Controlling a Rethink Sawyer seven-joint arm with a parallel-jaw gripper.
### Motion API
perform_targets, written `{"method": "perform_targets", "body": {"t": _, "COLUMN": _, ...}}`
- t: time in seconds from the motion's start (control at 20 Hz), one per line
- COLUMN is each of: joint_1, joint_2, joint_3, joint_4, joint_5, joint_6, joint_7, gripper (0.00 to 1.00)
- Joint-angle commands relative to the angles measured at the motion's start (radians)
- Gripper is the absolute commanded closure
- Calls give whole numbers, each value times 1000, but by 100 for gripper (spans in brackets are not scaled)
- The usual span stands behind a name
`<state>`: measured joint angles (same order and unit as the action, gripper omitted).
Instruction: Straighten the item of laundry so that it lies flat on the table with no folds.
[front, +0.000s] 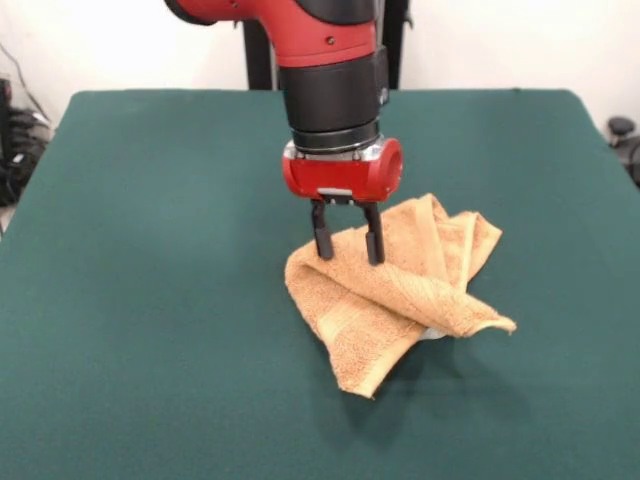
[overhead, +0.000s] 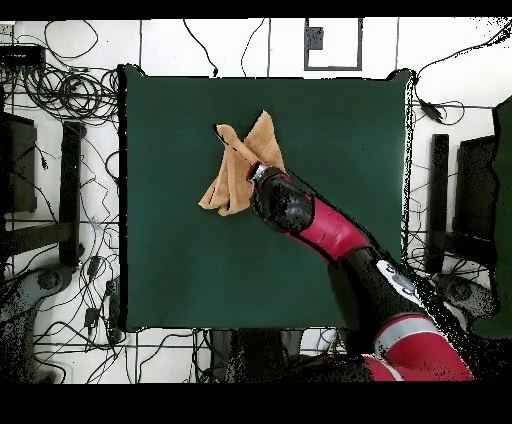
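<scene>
The orange-tan towel (front: 400, 295) lies crumpled and folded over itself on the green table (front: 150, 300), right of centre in the front view. A fold runs to a point at its right, and a bit of white label shows under that fold. My gripper (front: 348, 245) hangs at a slight tilt over the towel's far left part. Its two black fingers (front: 322, 236) are spread apart, with their tips a little above the cloth, holding nothing. In the overhead view the towel (overhead: 232, 170) lies in the upper middle of the table (overhead: 170, 260), and the arm's wrist covers its lower right edge and hides the gripper.
The red and black arm (overhead: 330, 235) reaches in from the lower right of the overhead view. Cables and dark equipment (overhead: 60, 120) lie on the floor around the table. Green cloth stretches wide on every side of the towel.
</scene>
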<state>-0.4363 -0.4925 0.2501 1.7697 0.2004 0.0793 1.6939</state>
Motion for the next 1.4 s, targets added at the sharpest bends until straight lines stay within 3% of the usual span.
{"method": "perform_targets", "body": {"t": 0.05, "joint_1": -59, "joint_2": 19, "joint_3": 67, "joint_4": -70, "joint_5": -125, "joint_6": 320, "joint_7": -117, "gripper": 0}}
{"method": "perform_targets", "body": {"t": 0.45, "joint_1": -82, "joint_2": 26, "joint_3": 97, "joint_4": -90, "joint_5": -181, "joint_6": 354, "joint_7": -53, "gripper": 0}}
{"method": "perform_targets", "body": {"t": 0.65, "joint_1": -93, "joint_2": 40, "joint_3": 125, "joint_4": -61, "joint_5": -196, "joint_6": 302, "joint_7": -3, "gripper": 0}}
{"method": "perform_targets", "body": {"t": 1.4, "joint_1": -114, "joint_2": 88, "joint_3": 205, "joint_4": -30, "joint_5": -185, "joint_6": 241, "joint_7": 46, "gripper": 0}}
